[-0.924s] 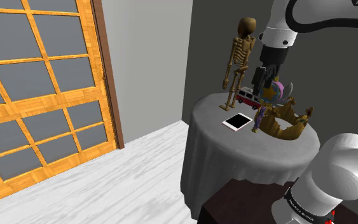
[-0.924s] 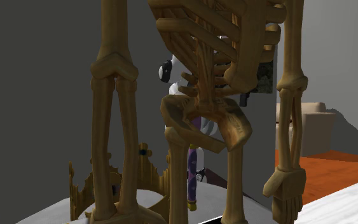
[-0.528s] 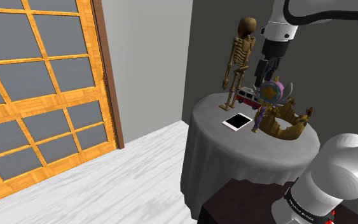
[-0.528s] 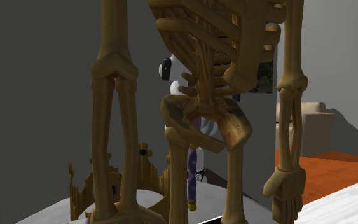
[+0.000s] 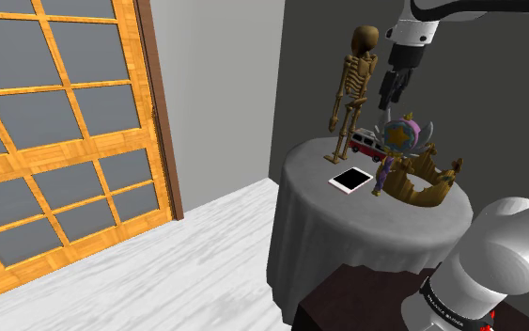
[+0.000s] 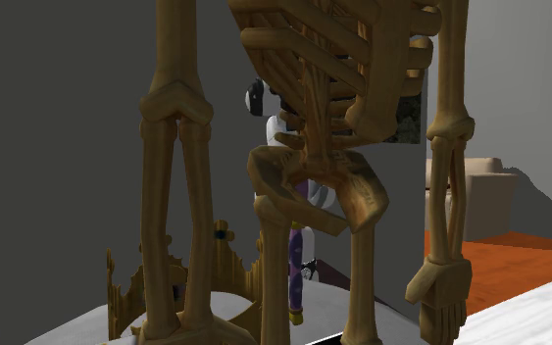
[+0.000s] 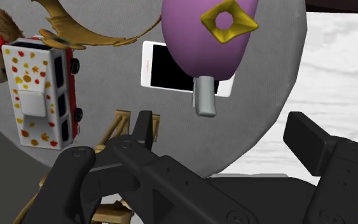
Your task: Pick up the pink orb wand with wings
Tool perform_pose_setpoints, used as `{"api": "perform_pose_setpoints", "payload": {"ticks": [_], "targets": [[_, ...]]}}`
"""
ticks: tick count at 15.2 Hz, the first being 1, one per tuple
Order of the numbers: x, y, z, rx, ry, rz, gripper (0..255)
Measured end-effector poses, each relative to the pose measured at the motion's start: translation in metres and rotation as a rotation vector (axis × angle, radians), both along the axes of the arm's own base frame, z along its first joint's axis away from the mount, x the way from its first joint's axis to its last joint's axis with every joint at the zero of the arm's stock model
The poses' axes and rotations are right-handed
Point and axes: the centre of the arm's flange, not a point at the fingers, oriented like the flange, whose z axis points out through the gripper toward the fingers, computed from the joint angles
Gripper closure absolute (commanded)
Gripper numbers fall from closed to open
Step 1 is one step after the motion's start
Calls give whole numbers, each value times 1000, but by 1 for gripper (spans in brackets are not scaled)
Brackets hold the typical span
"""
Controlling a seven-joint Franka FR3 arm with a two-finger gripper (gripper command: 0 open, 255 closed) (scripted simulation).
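The wand stands upright on the round table, leaning against the golden crown [image 5: 423,181]. It has a pink-purple orb [image 5: 401,133] with a yellow star, small grey wings and a purple handle [image 5: 381,175]. My gripper [image 5: 387,98] hangs open above the orb, a little toward the skeleton, touching nothing. In the wrist view the orb [image 7: 199,44] with its yellow star [image 7: 228,22] lies beyond the fingers, and the gripper [image 7: 225,137] is empty. In the second exterior view the purple handle [image 6: 296,267] shows between the skeleton's legs.
A tall wooden skeleton [image 5: 354,86] stands at the table's back, right beside my hand. A red and white toy van [image 5: 367,144] and a white phone with a black screen [image 5: 350,181] lie near the wand. The grey-clothed table [image 5: 347,226] drops off at the shoulder view's left.
My gripper has risen from the height of the orb to well above it. The wand stayed where it stood, against the crown.
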Motion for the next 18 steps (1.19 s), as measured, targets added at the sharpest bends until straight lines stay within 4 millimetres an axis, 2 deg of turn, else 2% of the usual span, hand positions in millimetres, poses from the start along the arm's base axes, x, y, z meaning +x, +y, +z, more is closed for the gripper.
{"api": "perform_pose_setpoints", "payload": {"ticks": [7,8,18], "targets": [[2,-4,-33,0,0,3,0],[2,-3,-35,0,0,3,255],[2,-3,-36,0,-2,3,255]]}}
